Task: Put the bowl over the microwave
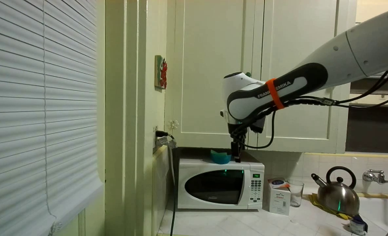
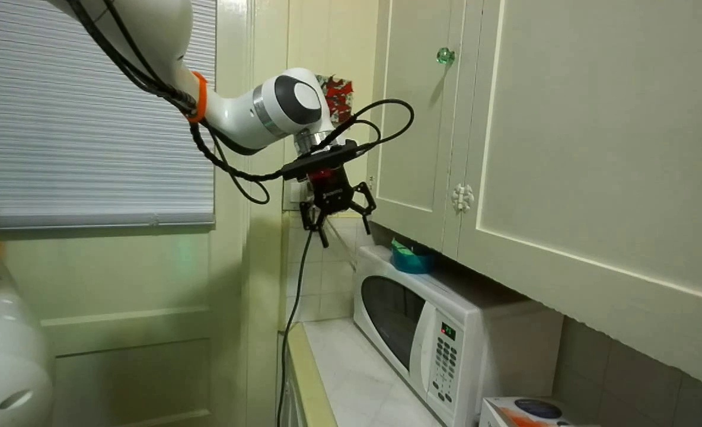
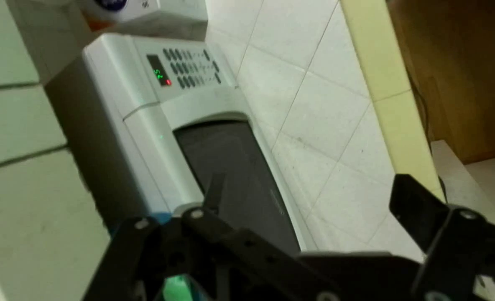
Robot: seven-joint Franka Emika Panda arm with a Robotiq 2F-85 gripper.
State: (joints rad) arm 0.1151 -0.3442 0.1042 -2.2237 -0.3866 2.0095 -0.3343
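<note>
Blind (image 1: 41, 105): white and slatted, at the far left, outside the left edge of the counter (image 1: 226, 223).
Picture (image 1: 163, 73): small, red and green, hung above the counter's left edge.
Cupboards (image 1: 213, 72): pale, hung above the counter's back edge.
Microwave (image 1: 220, 186): white, standing in the back left corner, dark glass door turned toward the front edge, control panel at its right side.
Bowl (image 1: 221, 159): small and teal, resting on top of the microwave, close to its front; a lighter green piece (image 2: 401, 247) shows above the rim.
Gripper (image 2: 347, 238): black, pointing down, its two fingers spread well apart; in an exterior view it hangs apart from the bowl, on the counter's front-edge side.
Arm (image 1: 338, 55): white with an orange band, reaching in from the right in an exterior view.
Box (image 1: 279, 200): white, just beside the microwave, near the back edge.
Glass (image 1: 297, 193): clear, upright, beside the box.
Kettle (image 1: 338, 198): shiny metal with a black handle, on a yellow cloth (image 1: 316, 202), farther from the left edge.
Sink (image 1: 374, 206): white basin, right of the kettle.
</note>
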